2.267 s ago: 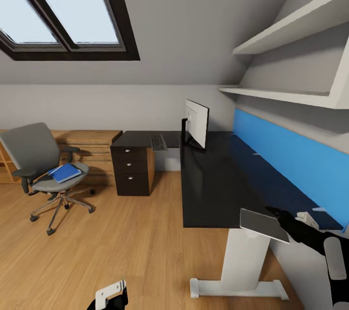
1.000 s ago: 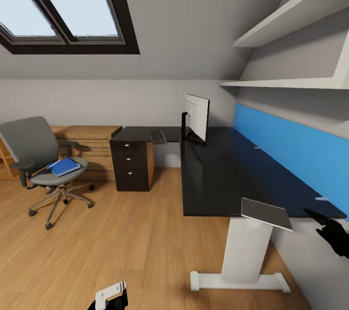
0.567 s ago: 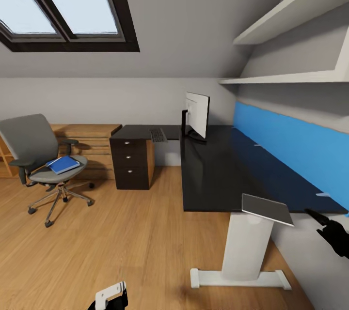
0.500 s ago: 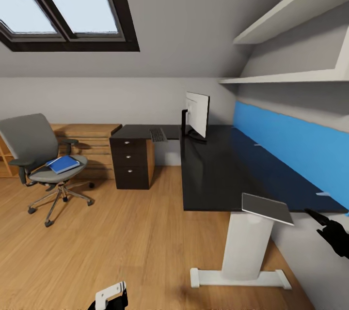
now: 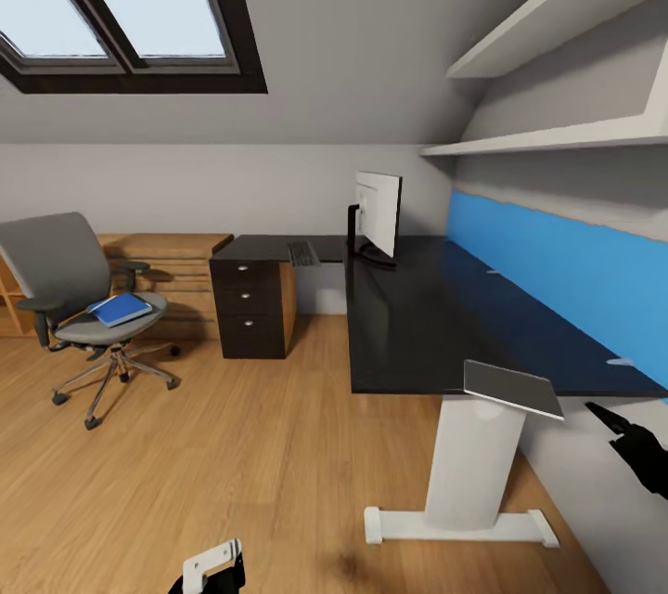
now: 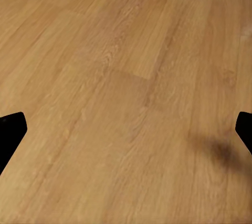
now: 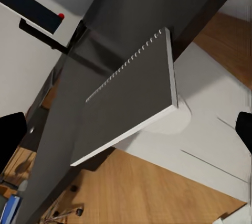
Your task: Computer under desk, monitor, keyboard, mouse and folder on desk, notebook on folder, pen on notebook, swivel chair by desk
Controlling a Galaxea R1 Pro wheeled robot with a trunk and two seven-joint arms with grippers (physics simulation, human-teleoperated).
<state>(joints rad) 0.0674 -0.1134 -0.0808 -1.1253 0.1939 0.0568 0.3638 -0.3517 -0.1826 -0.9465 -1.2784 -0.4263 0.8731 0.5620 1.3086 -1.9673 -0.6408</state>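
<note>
The dark grey notebook (image 5: 512, 388) (image 7: 131, 103) lies on the near corner of the black desk (image 5: 417, 316), hanging partly over the edge. My right gripper (image 5: 620, 432) (image 7: 127, 135) hovers just right of it, open and holding nothing. Low over the wood floor, my left gripper (image 5: 213, 568) (image 6: 126, 132) is open too. The monitor (image 5: 378, 215) stands at the desk's far corner with the keyboard (image 5: 302, 252) to its left. The blue folder (image 5: 121, 308) rests on the seat of the grey swivel chair (image 5: 79, 292) at the left. Computer, mouse and pen are out of view.
A dark three-drawer unit (image 5: 252, 306) sits under the desk's left wing, with a wooden dresser (image 5: 172, 269) behind the chair. A blue wall panel (image 5: 557, 269) and white shelves (image 5: 557, 46) line the right wall. The white desk leg (image 5: 473, 464) stands close ahead. Open floor lies left.
My right gripper has drawn back to the right from the notebook, which stays on the desk corner. The head camera has shifted a little; the left gripper has sunk with it.
</note>
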